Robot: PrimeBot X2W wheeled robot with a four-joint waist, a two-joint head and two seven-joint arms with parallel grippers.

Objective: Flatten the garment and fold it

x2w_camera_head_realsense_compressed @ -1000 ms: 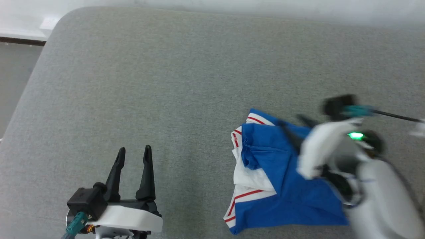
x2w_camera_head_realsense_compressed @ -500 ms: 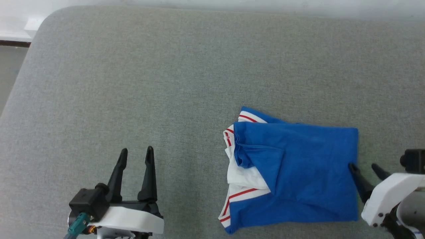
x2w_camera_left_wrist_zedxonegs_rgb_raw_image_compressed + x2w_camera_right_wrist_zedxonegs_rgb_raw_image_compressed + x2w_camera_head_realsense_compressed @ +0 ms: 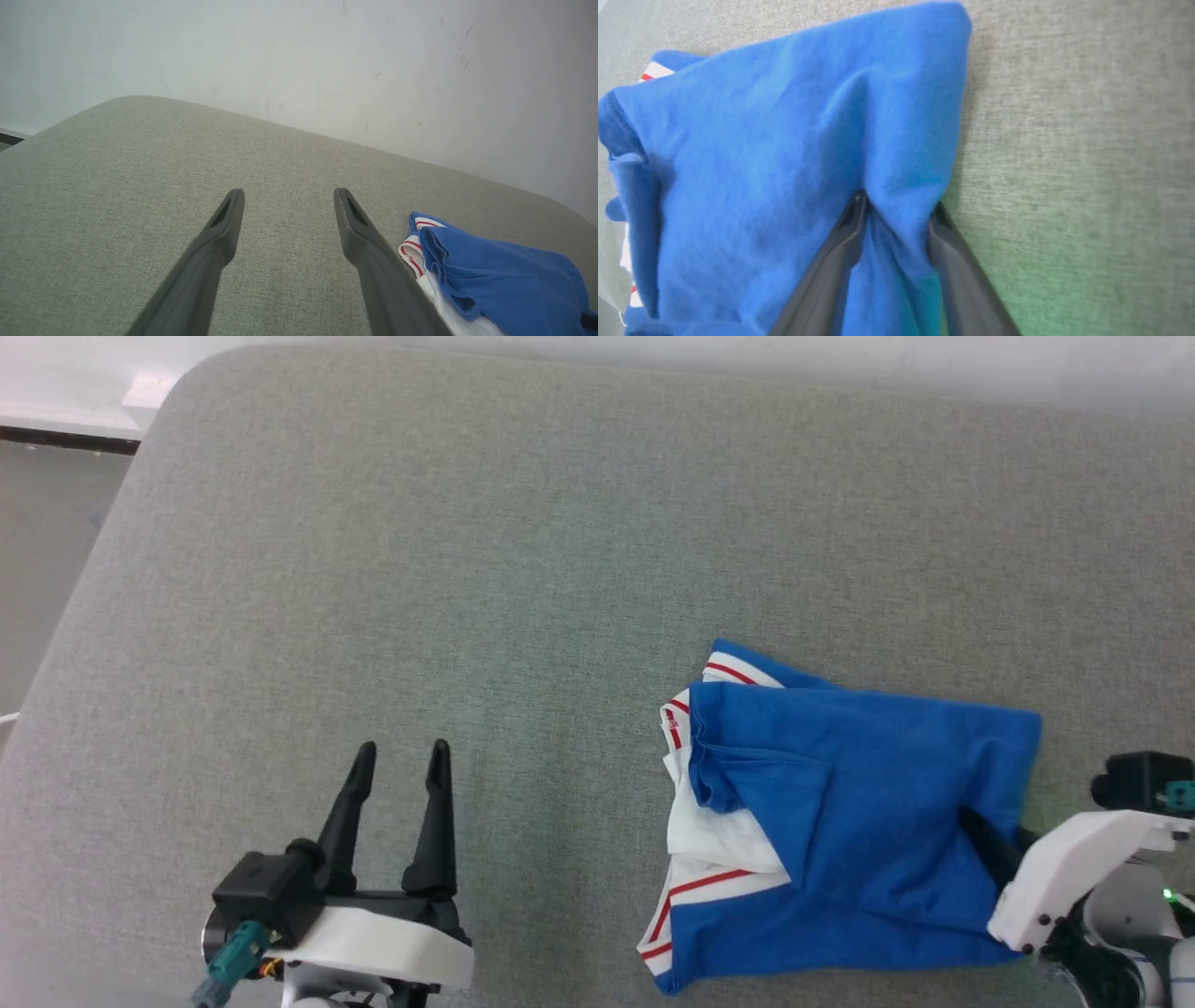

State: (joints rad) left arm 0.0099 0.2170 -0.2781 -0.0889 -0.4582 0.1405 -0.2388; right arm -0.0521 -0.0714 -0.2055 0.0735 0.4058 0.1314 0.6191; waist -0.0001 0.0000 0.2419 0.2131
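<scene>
Nearest, lower left of the head view: left gripper [image 3: 402, 747] over bare fabric, fingers pointing away from the robot. They stand well apart with nothing between them. No contact with the garment; it lies well off to the right.

Lower right: right gripper [image 3: 897, 201] at the near right edge of the garment [image 3: 868, 821]. Its wrist view shows one dark finger lying on top of the blue cloth and the other at the cloth's outer edge. A fold of blue is bunched in the narrow gap between them. A ridge of cloth runs up from the fingertip on top. The gripper is closing on that fold. In the head view only one finger shows on the cloth, with the pale wrist housing behind it.

Garment: folded into a rough rectangle at the right of the grey cushion [image 3: 467, 569], close to its near edge. Blue side up. White sleeve cloth and red-and-white striped trim stick out along its left edge. The far right corner is slightly raised and askew.

Beyond: a wide stretch of the cushion, its far left corner rounded. A pale scuffed wall [image 3: 327, 56] rises behind it.
</scene>
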